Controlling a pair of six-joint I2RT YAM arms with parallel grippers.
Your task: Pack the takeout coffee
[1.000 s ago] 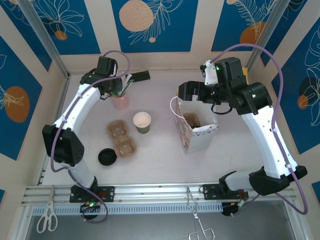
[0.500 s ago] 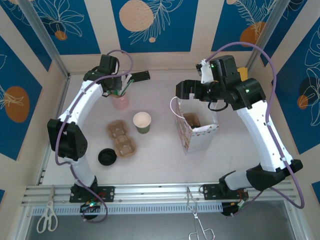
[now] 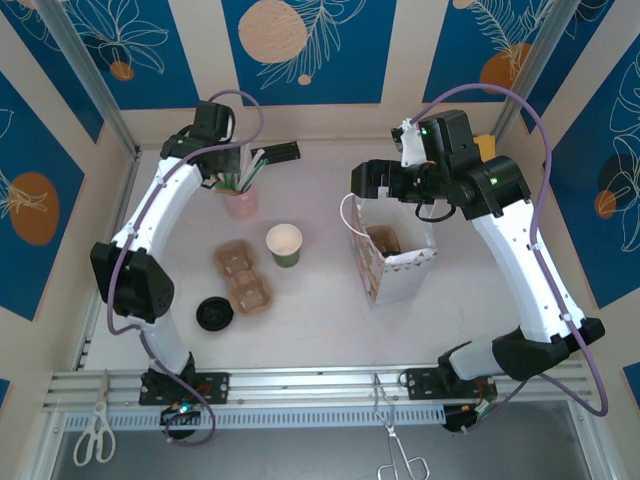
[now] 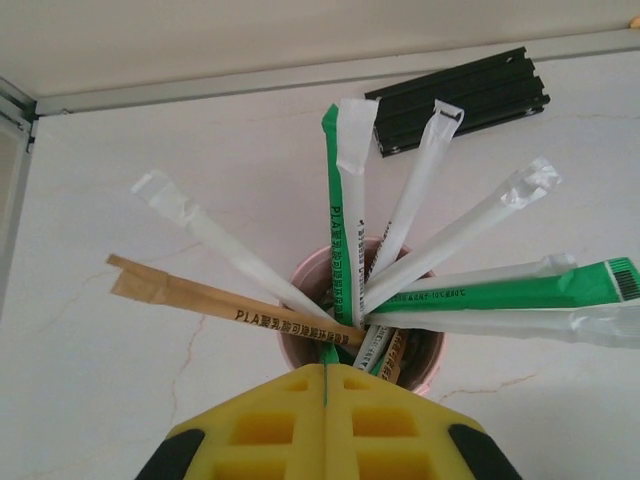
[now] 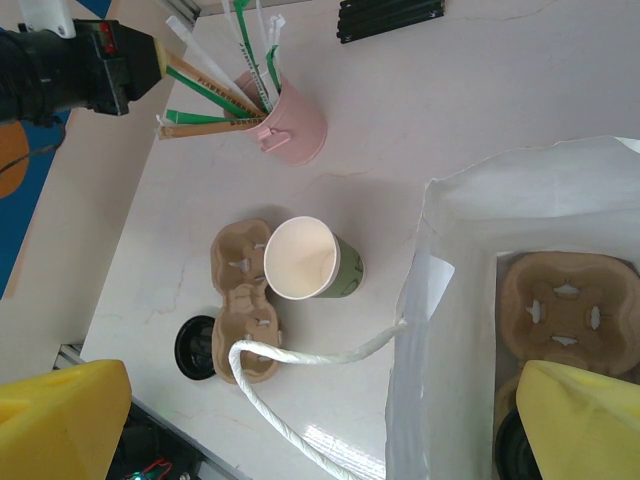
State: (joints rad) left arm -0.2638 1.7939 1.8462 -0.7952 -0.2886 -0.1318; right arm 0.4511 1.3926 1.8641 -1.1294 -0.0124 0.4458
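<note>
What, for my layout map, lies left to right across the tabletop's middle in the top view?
Round black plastic lid → brown cardboard cup carrier → open green paper cup → white paper bag with rope handle.

**Operator:** Report jaw position.
**Arm:** My gripper (image 5: 320,385) is spread wide. One yellow finger (image 5: 585,420) is over the white bag (image 5: 470,230).
**Operator:** Bag contents?
**Arm:** A cardboard carrier (image 5: 565,315) lies flat inside.
**Operator:** Table items?
**Arm:** A paper cup (image 5: 305,262) stands upright, near a second carrier (image 5: 255,315). A black lid (image 5: 190,345) lies beside it, and a pink mug (image 5: 300,130) of straws (image 5: 215,92) stands beyond.
</note>
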